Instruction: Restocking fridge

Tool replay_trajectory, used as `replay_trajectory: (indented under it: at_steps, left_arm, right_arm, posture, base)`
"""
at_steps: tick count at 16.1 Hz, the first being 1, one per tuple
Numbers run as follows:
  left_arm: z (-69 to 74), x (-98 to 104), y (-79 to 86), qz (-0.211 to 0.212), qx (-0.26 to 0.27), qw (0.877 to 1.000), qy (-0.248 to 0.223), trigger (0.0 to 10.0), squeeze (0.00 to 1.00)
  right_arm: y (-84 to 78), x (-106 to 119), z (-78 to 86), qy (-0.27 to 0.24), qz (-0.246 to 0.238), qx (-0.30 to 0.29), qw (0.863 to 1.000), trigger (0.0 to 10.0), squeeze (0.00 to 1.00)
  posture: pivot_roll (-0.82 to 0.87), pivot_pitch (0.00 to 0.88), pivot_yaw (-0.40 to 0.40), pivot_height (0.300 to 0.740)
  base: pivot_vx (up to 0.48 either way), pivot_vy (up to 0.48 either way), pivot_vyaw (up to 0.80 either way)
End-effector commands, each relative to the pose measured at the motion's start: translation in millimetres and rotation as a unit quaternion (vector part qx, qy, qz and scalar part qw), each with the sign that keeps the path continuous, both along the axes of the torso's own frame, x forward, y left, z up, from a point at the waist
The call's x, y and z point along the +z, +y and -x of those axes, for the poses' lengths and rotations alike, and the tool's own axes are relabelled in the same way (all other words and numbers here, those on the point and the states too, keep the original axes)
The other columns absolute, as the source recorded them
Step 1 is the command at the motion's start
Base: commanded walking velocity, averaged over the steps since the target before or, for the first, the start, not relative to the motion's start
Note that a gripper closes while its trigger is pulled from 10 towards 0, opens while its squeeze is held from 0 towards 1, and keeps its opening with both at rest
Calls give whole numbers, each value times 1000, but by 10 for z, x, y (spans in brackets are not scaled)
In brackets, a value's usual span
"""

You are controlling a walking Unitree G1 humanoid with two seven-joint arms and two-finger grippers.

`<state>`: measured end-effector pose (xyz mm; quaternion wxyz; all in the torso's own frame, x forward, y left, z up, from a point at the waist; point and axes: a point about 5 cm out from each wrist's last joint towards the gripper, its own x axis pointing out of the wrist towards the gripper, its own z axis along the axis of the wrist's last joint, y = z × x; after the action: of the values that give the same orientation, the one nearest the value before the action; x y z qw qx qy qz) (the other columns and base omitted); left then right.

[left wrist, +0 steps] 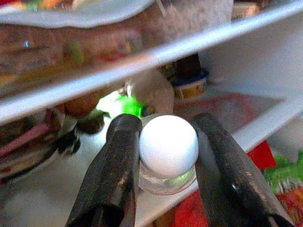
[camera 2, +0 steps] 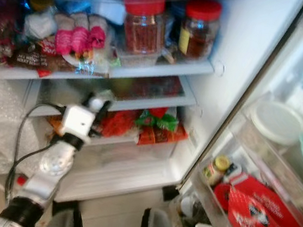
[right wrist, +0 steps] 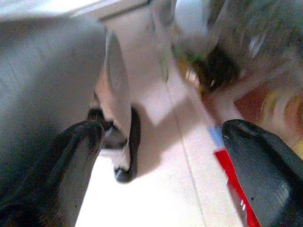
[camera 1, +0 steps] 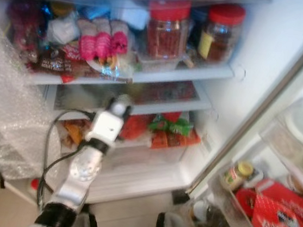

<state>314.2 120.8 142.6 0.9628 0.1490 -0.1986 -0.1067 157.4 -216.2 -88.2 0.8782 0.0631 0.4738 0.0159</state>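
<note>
An open fridge (camera 1: 256, 59) is seen from above; on its upper shelf (camera 1: 145, 75) two clear jars with red lids are stood side by side toward the right end, the larger jar (camera 1: 165, 30) filled with something reddish and the smaller jar (camera 1: 221, 32) with a darker content and a yellow label; toward the left end of the same shelf, pink-wrapped packets (camera 1: 102, 42) and a dark bread bag (camera 1: 64, 65) are piled together; below, a thin glass shelf (camera 1: 158, 100) is set, and under it an open shelf (camera 1: 153, 146) is packed with red and green packets (camera 1: 169, 127); in the door rack (camera 2: 228, 210) on the right, a small yellow-capped bottle (camera 2: 217, 167) is lodged beside a red carton (camera 2: 258, 213), and a white-lidded tub (camera 2: 279, 123) is seated in the bin above; crinkled clear plastic (camera 1: 3, 113) is draped over the fridge's left edge. The left gripper (left wrist: 168, 156) is reached in at the front edge of the thin glass shelf, toward its left end; its two black fingers (left wrist: 116, 165) are parted only as wide as the small clear jar with a white cap (left wrist: 168, 144) that is clasped between them, the jar being held just at the shelf's front edge. The right gripper (right wrist: 161, 156) is hung low over the pale floor (right wrist: 161, 198), its fingers spread wide with nothing between them.
</note>
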Motion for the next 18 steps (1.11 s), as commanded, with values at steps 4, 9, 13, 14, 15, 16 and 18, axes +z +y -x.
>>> replay_trajectory:
  at_steps: [4,9,13,14,15,16,18]
  left_arm:
    - [-31,-42,106,8,20,1000,5,10000,0]
    - [-91,-262,255,108,58,989,82,10000,0]
    - [-72,-424,348,121,78,983,115,10000,0]
    - [-69,-461,362,123,81,981,125,10000,0]
    - [-62,-551,390,135,88,975,151,10000,0]
    - [-60,-587,403,141,92,972,163,10000,0]
    - [-55,-722,459,170,97,957,214,10000,0]
  right_arm:
    - [29,-30,62,9,-8,-3,1000,10000,0]
    - [31,-29,58,8,-9,-2,1000,10000,0]
    - [33,-27,54,6,-11,-3,1000,10000,0]
    - [34,-27,54,6,-11,-2,1000,10000,0]
    - [35,-26,52,6,-12,-2,1000,10000,0]
    - [35,-26,52,6,-12,-2,1000,10000,0]
    - [37,-27,52,7,-13,-1,1000,10000,0]
  posture:
    - [-198,117,-40,606]
    - [-199,118,-42,606]
    - [-197,116,-41,606]
    - [-197,115,-41,606]
    - [-197,114,-41,606]
    - [-197,115,-41,606]
    - [-195,113,-40,606]
  base:
    - [264,0,0]
    - [0,0,0]
    - [0,0,0]
    - [0,0,0]
    - [0,0,0]
    - [0,0,0]
    - [0,0,0]
